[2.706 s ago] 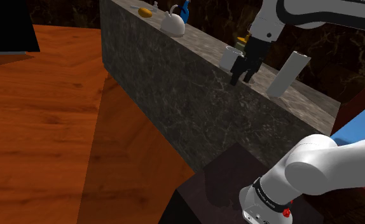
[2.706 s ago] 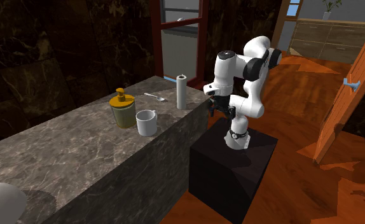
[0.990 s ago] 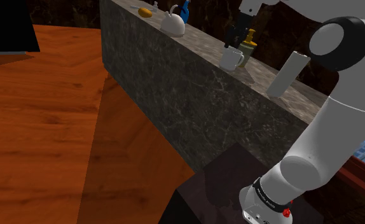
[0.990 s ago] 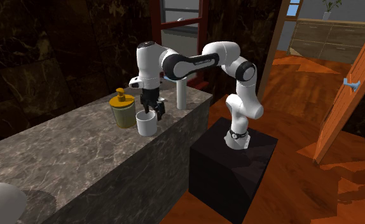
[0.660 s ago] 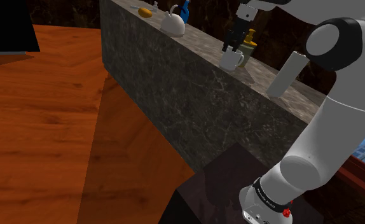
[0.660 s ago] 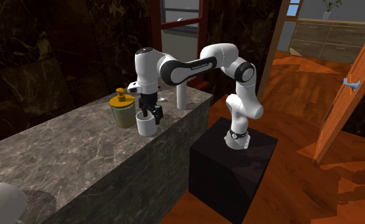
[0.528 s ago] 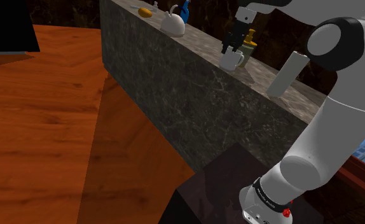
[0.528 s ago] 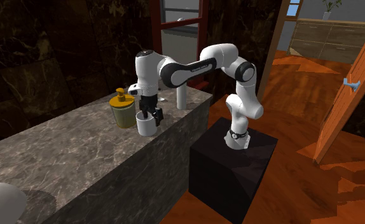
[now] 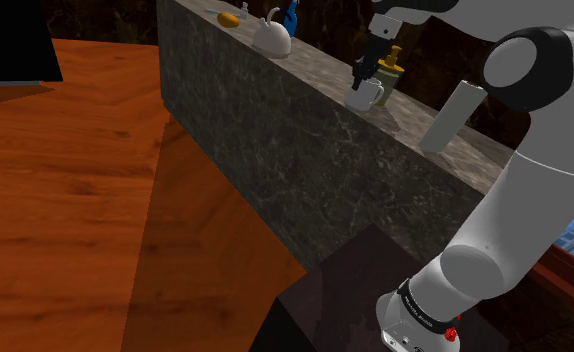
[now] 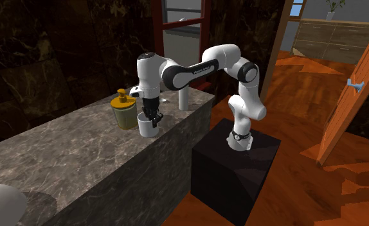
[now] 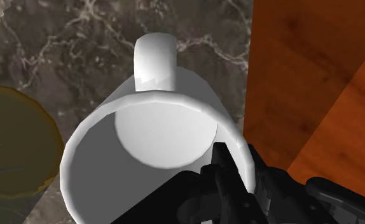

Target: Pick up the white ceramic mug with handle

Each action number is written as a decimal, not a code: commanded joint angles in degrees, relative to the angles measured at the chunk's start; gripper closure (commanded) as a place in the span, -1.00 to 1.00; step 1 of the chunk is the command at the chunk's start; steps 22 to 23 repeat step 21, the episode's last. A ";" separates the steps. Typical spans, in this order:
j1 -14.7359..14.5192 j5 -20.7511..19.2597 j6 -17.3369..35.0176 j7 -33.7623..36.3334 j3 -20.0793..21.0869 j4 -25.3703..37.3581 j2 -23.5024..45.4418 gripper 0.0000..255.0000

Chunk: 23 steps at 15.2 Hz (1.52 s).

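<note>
Crowding the second exterior view's left, a yellow-capped bottle [image 10: 123, 110] just beside the white mug [image 10: 147, 126] near the edge of the counter [image 10: 61, 154]; hence, probably, gripper [image 10: 154, 119] fingers clamped on the mug's free wall, one inside, one outside, away from the handle [image 11: 154, 60]. Standing well apart rightward, a white roll [image 10: 182, 92], no hindrance.

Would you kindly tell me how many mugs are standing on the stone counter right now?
1. The white mug stands near the counter's edge, beside the yellow-topped pump bottle. The arm may hide a little of the counter behind it.
</note>
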State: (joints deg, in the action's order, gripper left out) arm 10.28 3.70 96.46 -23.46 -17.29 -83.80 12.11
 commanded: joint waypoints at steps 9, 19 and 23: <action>0.33 0.27 -4.21 -0.10 -0.09 5.10 0.93 1.00; 1.57 1.43 -13.73 -0.45 -0.30 18.07 4.51 1.00; 1.60 1.45 -13.88 -0.46 -0.30 18.28 4.58 1.00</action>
